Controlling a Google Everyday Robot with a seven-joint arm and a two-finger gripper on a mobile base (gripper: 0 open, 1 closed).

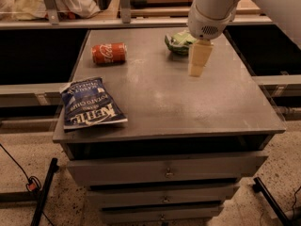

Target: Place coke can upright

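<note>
coke can (109, 53) lies on its side on the desk (178, 102), long axis crosswise, well apart to the view's left of my gripper (196, 69); clenched or released, i cannot tell.

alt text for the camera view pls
A coke can lies on its side at the far left of a grey table; the gripper hovers to its right, by a green snack bag. A blue Kettle chips bag lies at the near left.
</note>
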